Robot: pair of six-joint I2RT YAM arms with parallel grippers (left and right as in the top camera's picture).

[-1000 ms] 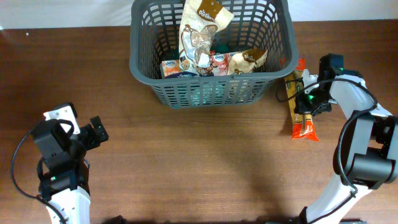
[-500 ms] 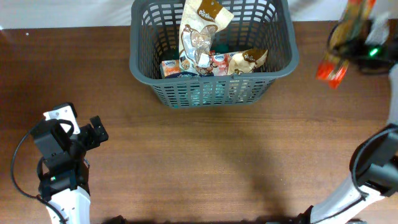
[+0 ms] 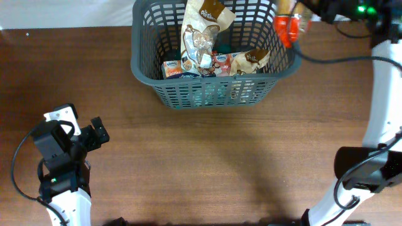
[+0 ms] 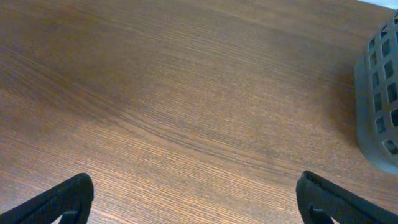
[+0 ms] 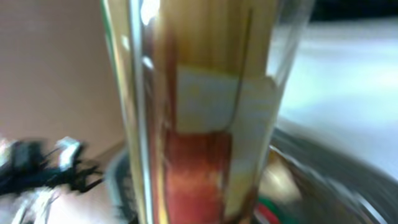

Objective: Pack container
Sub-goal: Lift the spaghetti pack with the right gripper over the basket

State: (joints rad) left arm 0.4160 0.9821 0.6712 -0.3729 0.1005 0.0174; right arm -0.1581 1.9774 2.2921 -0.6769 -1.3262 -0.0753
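Note:
The dark grey lattice basket stands at the back middle of the table and holds several food packets, among them a tall brown-and-white bag. My right gripper is shut on a long clear packet with an orange-red end and holds it in the air over the basket's right rim. In the right wrist view this packet fills the frame, blurred, and hides the fingers. My left gripper is open and empty, low over bare wood at the left; its fingertips stand far apart.
The basket's corner shows at the right edge of the left wrist view. The right arm reaches up along the table's right side. The white back wall lies just behind the basket.
My right gripper has lifted the long packet from the table right of the basket and carried it up and left, to over the basket's right rim. The left arm has not moved.

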